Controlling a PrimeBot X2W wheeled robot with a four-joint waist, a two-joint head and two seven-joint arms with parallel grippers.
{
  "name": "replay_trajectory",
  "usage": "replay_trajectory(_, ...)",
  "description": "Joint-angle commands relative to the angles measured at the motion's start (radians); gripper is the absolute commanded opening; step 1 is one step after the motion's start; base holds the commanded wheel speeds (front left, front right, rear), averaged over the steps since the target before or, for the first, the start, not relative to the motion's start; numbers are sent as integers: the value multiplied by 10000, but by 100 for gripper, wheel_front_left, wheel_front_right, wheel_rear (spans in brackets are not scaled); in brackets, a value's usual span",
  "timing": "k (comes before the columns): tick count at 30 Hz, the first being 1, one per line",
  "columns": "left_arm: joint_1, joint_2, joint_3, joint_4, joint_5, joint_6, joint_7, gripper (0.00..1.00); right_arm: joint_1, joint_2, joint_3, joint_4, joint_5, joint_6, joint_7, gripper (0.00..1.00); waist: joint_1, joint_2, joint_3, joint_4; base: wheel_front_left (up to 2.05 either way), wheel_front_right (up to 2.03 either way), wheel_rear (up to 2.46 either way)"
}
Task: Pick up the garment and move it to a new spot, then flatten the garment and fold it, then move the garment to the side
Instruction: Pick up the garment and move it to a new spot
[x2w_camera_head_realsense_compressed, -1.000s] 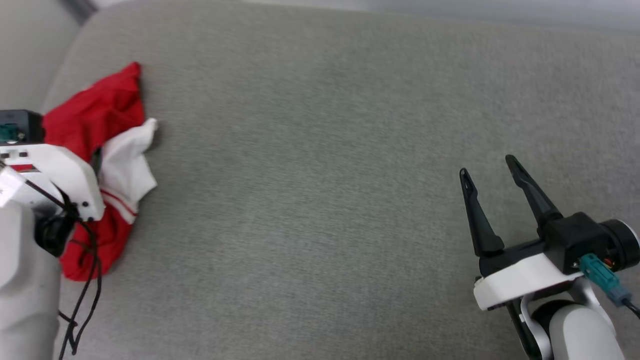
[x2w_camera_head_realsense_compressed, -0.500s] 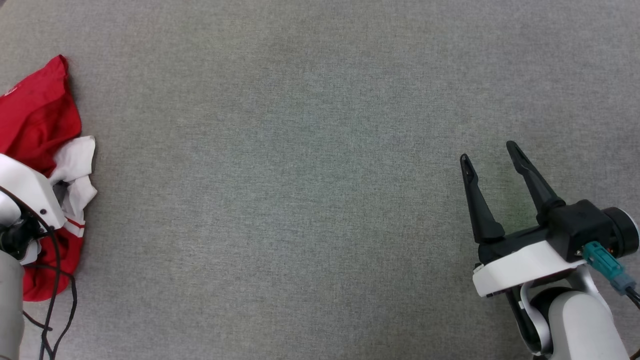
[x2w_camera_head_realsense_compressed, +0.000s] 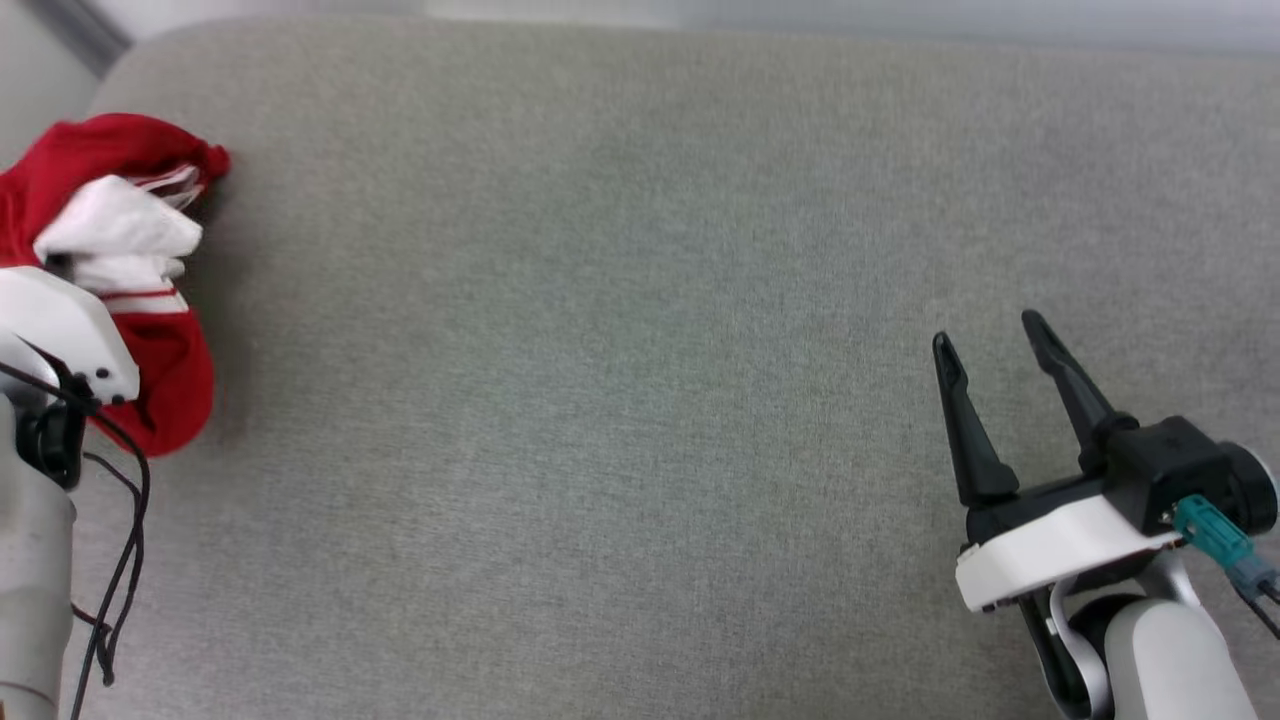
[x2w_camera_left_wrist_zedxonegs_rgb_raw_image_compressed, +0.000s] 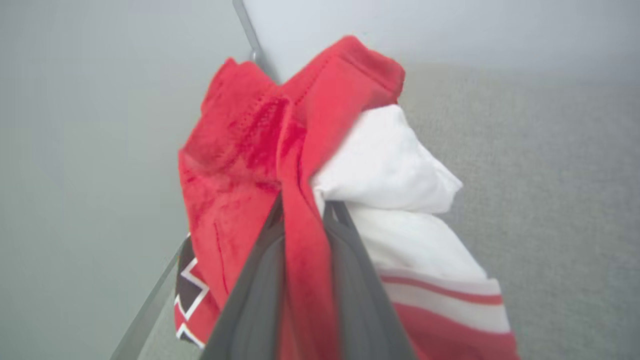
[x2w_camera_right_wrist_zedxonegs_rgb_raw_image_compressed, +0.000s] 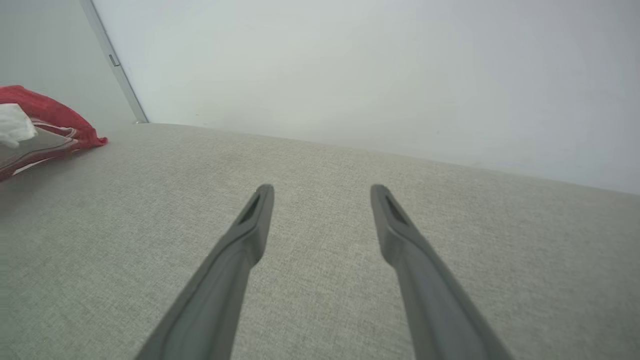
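The garment (x2w_camera_head_realsense_compressed: 160, 350) is being held at the far left corner of the grey upholstered surface (x2w_camera_head_realsense_compressed: 640, 400), bunched into a red and white bundle. A fold of its red cloth is being pinched between the narrowed fingers of the left gripper (x2w_camera_left_wrist_zedxonegs_rgb_raw_image_compressed: 304, 205), as is being shown plainly in the left wrist view. The bundle is probably being gripped this way so that it can be lifted whole and carried toward the bare middle of the surface, the pick-up step being judged to be the one in hand. A white sleeve (x2w_camera_left_wrist_zedxonegs_rgb_raw_image_compressed: 390, 165) and its striped trim (x2w_camera_left_wrist_zedxonegs_rgb_raw_image_compressed: 440, 297) are being left to hang to one side of the fingers, since only one fold is being caught. The right gripper (x2w_camera_head_realsense_compressed: 986, 330) is being held wide apart and empty over the near right part of the surface, well away from the garment, presumably in readiness for the flattening. Much is being hidden: in the head view the left fingers are being covered by the white wrist housing (x2w_camera_head_realsense_compressed: 60, 330) and the cloth, and the garment is being cut off by the picture's left edge. Only a corner of the black, white-outlined lettering (x2w_camera_left_wrist_zedxonegs_rgb_raw_image_compressed: 187, 292) is being shown, too little to be read. Whether the lowest folds are touching the surface cannot be told, though a shadow beside the bundle is suggesting that it is being raised. How much cloth is being caught deeper between the fingers is likewise being concealed.
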Motion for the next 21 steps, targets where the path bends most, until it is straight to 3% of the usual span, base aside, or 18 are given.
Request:
replay_trajectory(1,-149,-35,-63,-130,112,23,-527,0,220,-9,-56,79,117,-5,-67,100,-1,0,-562,170,0,0,0)
replay_trajectory(6,-301,-241,-220,-611,262,-36,-2112,0,530,-7,-116,239,357,-3,-131,100,-1,0,-1353,188,0,0,0)
replay_trajectory(9,-216,-445,-401,-1023,340,-114,-2547,0,727,-7,-163,322,536,-3,-158,100,-1,0,-1837,36,0,0,0)
replay_trajectory(21,1348,-2105,-1214,-4113,143,-229,-2799,0,1490,-1,-555,13,596,-3,118,100,-1,0,-2930,-1635,0,0,0)
